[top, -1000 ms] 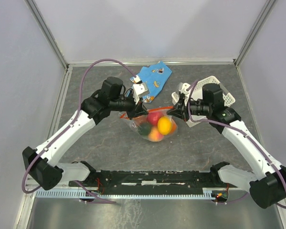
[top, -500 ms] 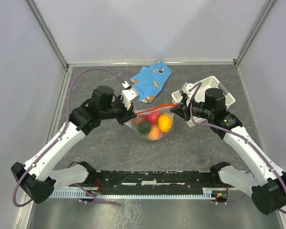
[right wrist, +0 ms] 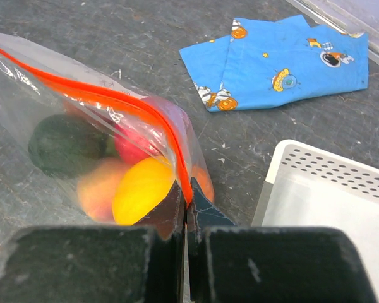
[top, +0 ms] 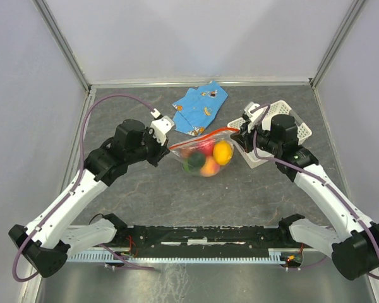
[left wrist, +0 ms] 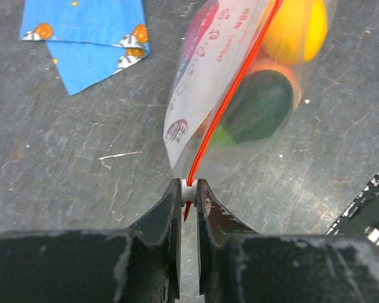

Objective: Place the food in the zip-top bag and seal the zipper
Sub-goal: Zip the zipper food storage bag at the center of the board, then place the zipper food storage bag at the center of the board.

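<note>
Food [top: 206,158] sits inside the zip-top bag [top: 182,153], which I hold stretched over mid-table, right gripper [right wrist: 185,201] clamped on one zipper [top: 205,134] end, left gripper [left wrist: 188,185] pinching the white slider [left wrist: 188,190] at the other; probably sealed, can't confirm.

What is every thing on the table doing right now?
zip-top bag, held by both ends of its mouth, stretched between the arms.
zipper, pulled straight; looks closed where visible.
slider, at the zipper's left end, pinched.
toy fruits, inside the bag.
left end effector, shut on the slider.
right end effector, shut on the zipper's other end.
blue cloth, folded, lying flat.
white basket, upright on the table.
</note>
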Tool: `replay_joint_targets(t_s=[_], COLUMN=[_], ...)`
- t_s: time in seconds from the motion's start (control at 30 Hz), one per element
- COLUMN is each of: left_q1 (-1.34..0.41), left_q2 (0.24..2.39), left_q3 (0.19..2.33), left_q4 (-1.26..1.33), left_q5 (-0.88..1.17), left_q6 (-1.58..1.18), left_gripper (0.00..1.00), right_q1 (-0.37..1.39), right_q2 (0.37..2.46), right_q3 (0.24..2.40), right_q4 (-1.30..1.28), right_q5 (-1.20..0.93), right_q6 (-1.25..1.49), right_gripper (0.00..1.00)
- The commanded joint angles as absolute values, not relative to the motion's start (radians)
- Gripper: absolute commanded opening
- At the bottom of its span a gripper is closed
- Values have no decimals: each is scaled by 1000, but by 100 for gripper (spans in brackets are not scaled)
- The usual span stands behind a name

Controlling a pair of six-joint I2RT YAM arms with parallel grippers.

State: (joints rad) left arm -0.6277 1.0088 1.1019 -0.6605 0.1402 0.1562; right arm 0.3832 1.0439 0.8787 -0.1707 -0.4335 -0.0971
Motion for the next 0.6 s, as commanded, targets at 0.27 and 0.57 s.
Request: replay_joint_targets(t_s=[0.27, 0.57], left_q1=[-612, -612], left_q2=[954, 1023], left_q3=[1098, 1131], left_q4=[-678, -562], left_q5=[-152, -189], left_q6=[112, 135], left_gripper=[3, 3], right_q1=[356, 357], right_q2=[1168, 1339], right_q3=[950, 1060], right_q4=[-14, 63], right_q5=[-358, -443], right_q6=[-77, -86], right_gripper=[2, 2])
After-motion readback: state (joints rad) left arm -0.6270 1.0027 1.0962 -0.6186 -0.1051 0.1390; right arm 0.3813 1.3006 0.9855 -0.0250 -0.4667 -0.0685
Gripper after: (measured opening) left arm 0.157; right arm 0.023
